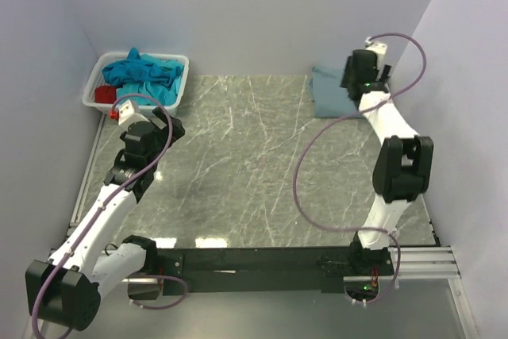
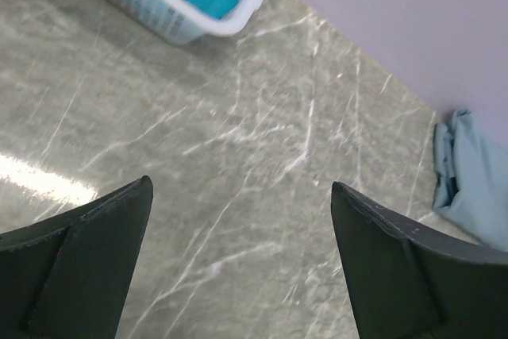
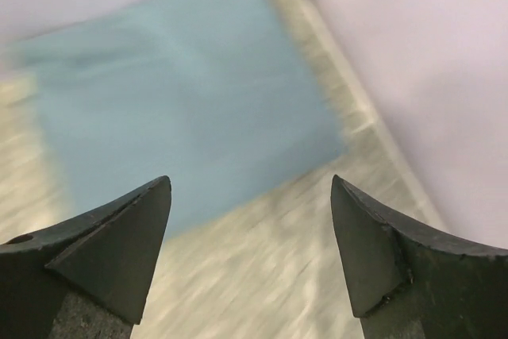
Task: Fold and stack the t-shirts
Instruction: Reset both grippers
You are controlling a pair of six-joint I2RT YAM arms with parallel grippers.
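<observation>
A folded grey-blue t-shirt [image 1: 327, 93] lies flat at the far right of the table; it fills the upper part of the blurred right wrist view [image 3: 182, 85] and shows at the right edge of the left wrist view [image 2: 472, 180]. A turquoise t-shirt [image 1: 143, 73] and a red one [image 1: 103, 94] lie crumpled in the white basket [image 1: 178, 89]. My right gripper [image 3: 250, 184] is open and empty above the table just off the folded shirt's edge. My left gripper [image 2: 242, 188] is open and empty over bare table in front of the basket.
The basket [image 2: 190, 25] stands at the far left corner against the walls. Lilac walls close in the table on the left, back and right. Purple cables loop from both arms. A black rail [image 1: 262, 260] runs along the near edge.
</observation>
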